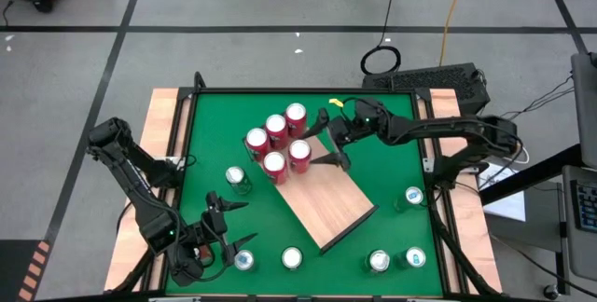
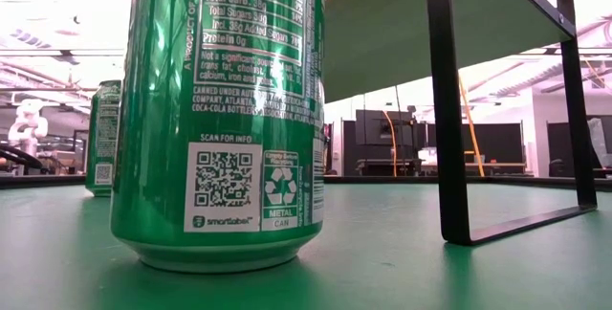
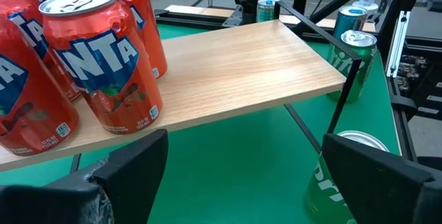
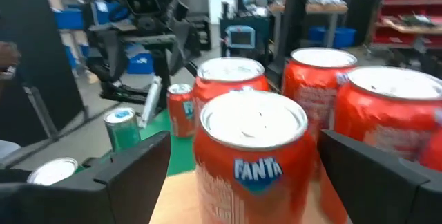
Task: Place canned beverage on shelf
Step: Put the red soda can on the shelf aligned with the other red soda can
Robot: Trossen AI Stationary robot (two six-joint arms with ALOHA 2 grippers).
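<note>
High view. The shelf [image 1: 326, 204], a light wood-grain board, lies at an angle across the middle of the green table [image 1: 392, 237]. Five red cans [image 1: 277, 144] stand clustered on its far-left end. The right gripper [image 1: 328, 140], reaching in from the right side, sits just beside the cluster with its fingers spread and nothing between them. The left gripper [image 1: 230, 223] hovers near the table's front-left corner, fingers likewise apart and empty, close to a green can [image 1: 244, 261]. Further green cans stand on the table: one left of the shelf [image 1: 237, 179], one at front centre [image 1: 292, 258], two at front right [image 1: 379, 261] [image 1: 415, 258], and one at the right edge [image 1: 413, 196].

Low view. A green can [image 2: 225, 109] fills the foreground on the table; a second green can [image 2: 103, 138] stands behind it. The shelf's dark frame leg [image 2: 449, 109] and underside rise at right.

Left wrist view. The left gripper's fingers [image 3: 131, 165] are open before the shelf [image 3: 242, 65], which carries red Fanta cans [image 3: 103, 58]. Green cans stand on the table beside and beyond the board [image 3: 352, 61].

Right wrist view. The right gripper's open fingers [image 4: 138, 158] flank a red Fanta can [image 4: 252, 155] without visibly touching it; more red cans stand behind [image 4: 318, 79].
</note>
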